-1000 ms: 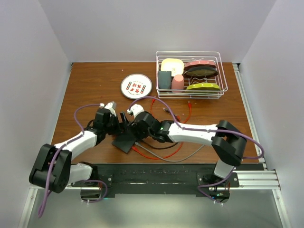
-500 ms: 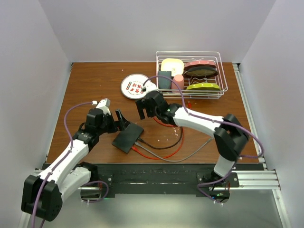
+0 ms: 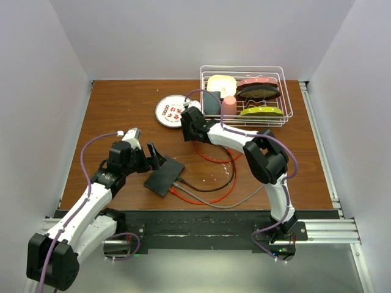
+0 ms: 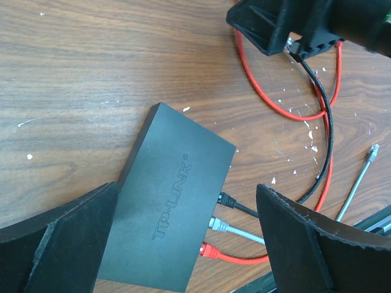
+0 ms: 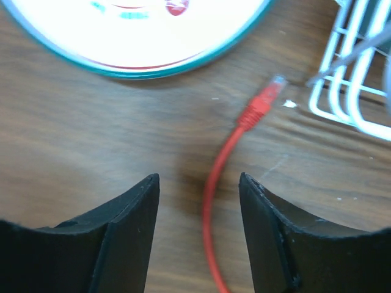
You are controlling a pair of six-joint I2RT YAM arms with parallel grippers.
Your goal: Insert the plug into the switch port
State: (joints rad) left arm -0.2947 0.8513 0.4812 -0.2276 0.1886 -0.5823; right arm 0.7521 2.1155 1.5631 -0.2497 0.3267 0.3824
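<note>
Left gripper: fingers stand wide apart, clamped on nothing. Below the gap between them lies the switch, flat on the table, with its socket edge turned toward the right-hand finger. No contact with the switch is visible. Three seated plugs, black, grey and red, occupy that edge. Beyond the same finger a loose grey plug rests on the wood.

Right gripper: fingers apart, holding nothing. A red cable runs through the gap and appears to touch neither finger. Its free red plug lies ahead and slightly right of the fingertips, well apart from the switch. Ahead-left is the white plate. Ahead-right, near the plug, is the wire basket.
</note>
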